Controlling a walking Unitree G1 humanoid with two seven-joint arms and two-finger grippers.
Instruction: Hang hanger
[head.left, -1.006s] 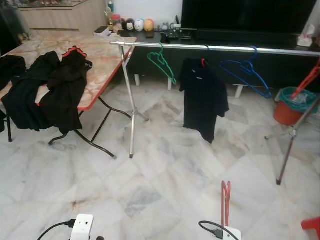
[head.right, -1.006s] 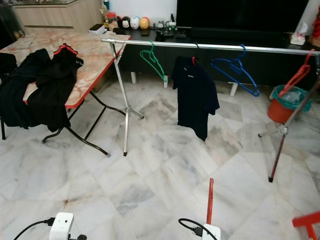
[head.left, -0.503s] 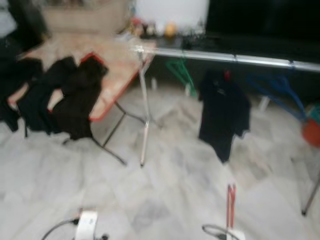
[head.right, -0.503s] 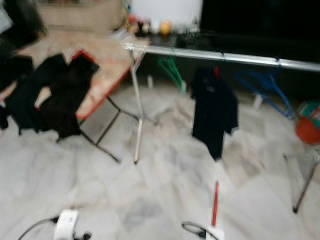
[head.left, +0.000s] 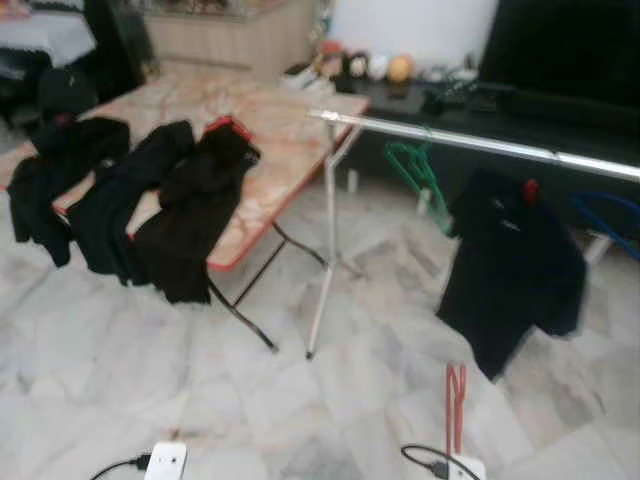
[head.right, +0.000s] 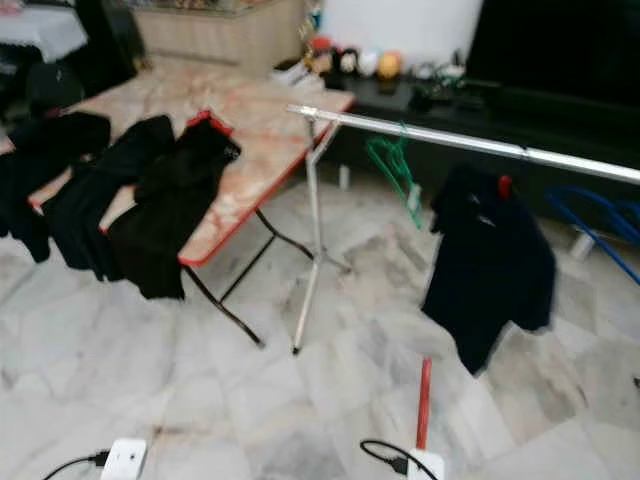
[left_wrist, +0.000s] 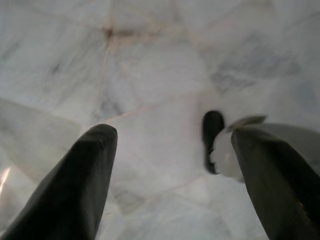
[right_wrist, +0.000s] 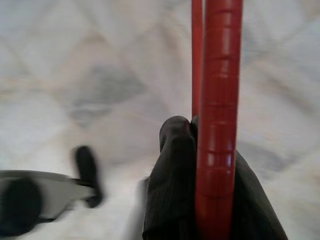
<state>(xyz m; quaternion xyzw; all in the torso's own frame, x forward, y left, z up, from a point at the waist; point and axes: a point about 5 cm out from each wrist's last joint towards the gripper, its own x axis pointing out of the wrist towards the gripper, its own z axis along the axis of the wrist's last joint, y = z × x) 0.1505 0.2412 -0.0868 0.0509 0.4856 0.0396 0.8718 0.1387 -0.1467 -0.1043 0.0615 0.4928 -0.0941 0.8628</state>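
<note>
right end effector (right_wrist: 200, 165) clamped around slim ribbed red plastic hanger (right_wrist: 218, 100)

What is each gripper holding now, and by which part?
The right gripper is shut on a red hanger, gripping one of its straight red bars. The left gripper is open above the marble floor and holds nothing.

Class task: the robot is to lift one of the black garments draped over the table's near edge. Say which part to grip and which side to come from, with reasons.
Grip the black garment at the fold lying on the tabletop, approaching from above on the near side. It hangs over the red edge, so the loose lower half would likely swing. The left gripper is open and free; the right gripper holds the red hanger.
</note>
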